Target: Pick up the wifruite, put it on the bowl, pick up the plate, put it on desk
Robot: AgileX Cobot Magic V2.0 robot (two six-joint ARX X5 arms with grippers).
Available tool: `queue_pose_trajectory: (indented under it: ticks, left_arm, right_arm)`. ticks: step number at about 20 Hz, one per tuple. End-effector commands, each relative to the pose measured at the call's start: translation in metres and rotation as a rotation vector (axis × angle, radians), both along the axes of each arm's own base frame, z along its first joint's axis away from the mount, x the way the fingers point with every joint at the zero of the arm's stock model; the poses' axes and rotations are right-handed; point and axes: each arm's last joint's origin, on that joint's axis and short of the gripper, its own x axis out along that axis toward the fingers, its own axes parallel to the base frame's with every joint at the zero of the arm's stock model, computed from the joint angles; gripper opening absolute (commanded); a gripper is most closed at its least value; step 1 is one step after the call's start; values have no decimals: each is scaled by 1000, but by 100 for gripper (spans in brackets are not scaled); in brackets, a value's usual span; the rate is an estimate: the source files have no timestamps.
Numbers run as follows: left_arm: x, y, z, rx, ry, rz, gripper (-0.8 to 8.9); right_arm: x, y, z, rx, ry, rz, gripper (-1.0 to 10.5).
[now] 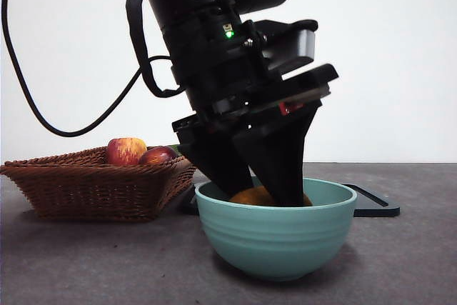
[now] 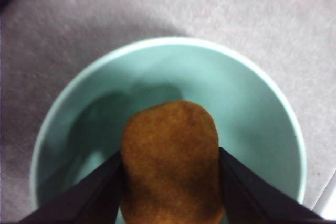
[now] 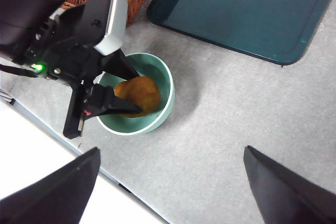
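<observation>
A flat, matte dark grey desk (image 1: 414, 262) fills the scene. On it, far left, a brown wicker basket (image 1: 93, 187) holds a red-and-yellow apple (image 1: 126, 151) and a dark red fruit (image 1: 158, 155). A dark teal tray (image 3: 247, 9) lies empty behind. The left gripper (image 2: 170, 182) reaches into the deep teal-green ceramic bowl (image 1: 275, 237), jaws pinching the small brown oval wifruite (image 2: 170, 169). Placing seems underway; next it likely needs releasing. The right gripper (image 3: 170, 182) hangs spread wide above.

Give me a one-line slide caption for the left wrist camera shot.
Left pincer holds the brown wifruite between its jaws inside the teal bowl on the grey desk.
</observation>
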Motion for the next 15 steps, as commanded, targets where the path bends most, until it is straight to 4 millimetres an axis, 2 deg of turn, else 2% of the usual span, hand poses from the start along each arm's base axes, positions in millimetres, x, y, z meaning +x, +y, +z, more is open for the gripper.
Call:
queue_pose_trajectory:
  ticks: [1, 5, 8, 11, 15]
  left_arm:
    - [-3, -10, -1, -9, -6, -23, 318]
    - [-3, -10, -1, -11, -4, -17, 322]
    - [-4, -8, 8, -28, -13, -13, 322]
    - [-7, -1, 31, -78, -65, -2, 322]
    - [-9, 25, 79, -194, -154, 75, 322]
  right_arm:
    - [0, 0, 6, 9, -19, -2, 437]
    - [0, 0, 6, 9, -19, -2, 437]
    - [0, 0, 6, 9, -19, -2, 437]
    - [0, 0, 6, 9, -19, -2, 437]
    - [0, 0, 6, 9, -19, -2, 437]
